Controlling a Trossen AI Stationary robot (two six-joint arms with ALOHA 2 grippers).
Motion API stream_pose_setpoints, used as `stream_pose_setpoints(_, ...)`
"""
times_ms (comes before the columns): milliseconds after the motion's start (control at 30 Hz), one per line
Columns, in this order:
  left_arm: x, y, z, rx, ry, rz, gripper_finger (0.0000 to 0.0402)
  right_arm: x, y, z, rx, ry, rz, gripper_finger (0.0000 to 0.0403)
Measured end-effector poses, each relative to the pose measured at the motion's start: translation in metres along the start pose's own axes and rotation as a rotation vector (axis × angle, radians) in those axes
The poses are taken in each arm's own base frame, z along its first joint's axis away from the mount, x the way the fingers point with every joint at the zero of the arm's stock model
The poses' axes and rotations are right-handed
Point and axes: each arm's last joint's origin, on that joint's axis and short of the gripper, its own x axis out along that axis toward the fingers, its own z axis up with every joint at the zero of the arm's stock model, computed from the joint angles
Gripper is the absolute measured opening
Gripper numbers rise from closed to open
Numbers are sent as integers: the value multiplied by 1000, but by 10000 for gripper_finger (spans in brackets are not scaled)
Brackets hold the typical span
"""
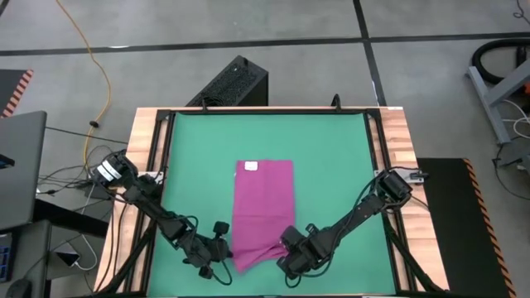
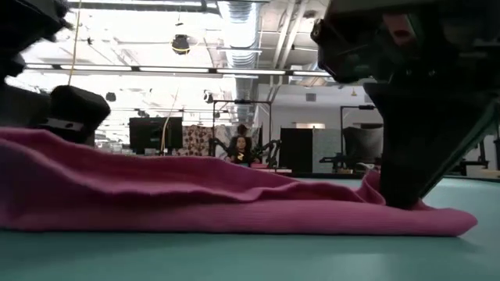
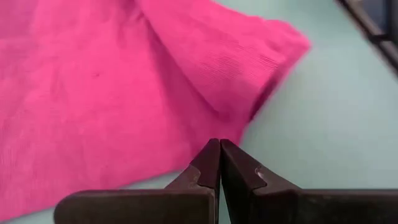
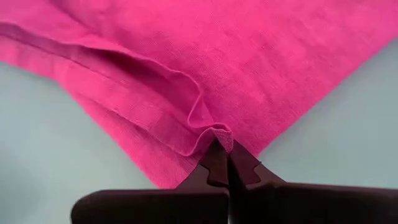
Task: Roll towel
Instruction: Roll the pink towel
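Note:
The magenta towel [image 1: 265, 203] lies lengthwise on the green mat [image 1: 199, 149]. Its white tag [image 1: 251, 165] is at the far edge. My right gripper [image 1: 286, 242] is at the towel's near right corner and shut on it; its wrist view shows the shut fingers [image 4: 225, 144]. There the cloth is rucked into a raised fold [image 4: 155, 74]. My left gripper [image 1: 224, 240] is shut, with its tips [image 3: 219, 144] right at the towel's near left edge [image 3: 155, 165]. In the low view the towel [image 2: 195, 195] lies low across the mat, with the right gripper [image 2: 414, 168] standing on its end. My right gripper pinches the towel's hemmed edge [image 4: 219, 132] between its two fingers, by the near right corner. The fingers come in low, slanting from the table's near right. The cloth puckers at the tips, and the rest of the towel lies on the mat. My left gripper's shut tips meet the towel's edge [image 3: 200, 149]; I cannot tell whether they touch or hold it.
Black rails and a wooden frame [image 1: 393, 141] border the mat. A black box [image 1: 236, 83] stands beyond the far edge. Cables and a laptop [image 1: 21, 165] lie off the table's left. A person [image 2: 242, 147] sits far back in the room.

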Motion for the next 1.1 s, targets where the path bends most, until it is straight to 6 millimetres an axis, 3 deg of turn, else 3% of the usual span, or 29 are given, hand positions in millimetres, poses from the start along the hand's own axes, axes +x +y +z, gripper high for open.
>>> stream_pose_setpoints(300, -25, -6, 11, 1, -46, 40, 0, 2, -2, 3, 2, 7, 5, 3)
stream_pose_setpoints(400, -24, -8, 14, 45, -64, 24, 0, 3, -2, 5, -6, 14, 6, 3)
stream_pose_setpoints(500, -17, -8, 1, 122, 43, 11, 0, 4, -3, 7, -6, 18, 9, 4)
stream_pose_setpoints(667, -24, -34, 10, 266, 6, 93, 0, 5, -1, 8, -23, 10, 20, 5)
stream_pose_setpoints(800, -28, -43, 22, 354, -6, 128, 0, 5, -1, 8, -29, 0, 20, 5)
stream_pose_setpoints(1100, 2, -49, 29, 369, 81, 80, 0, 6, -1, 8, -15, -15, 22, 6)
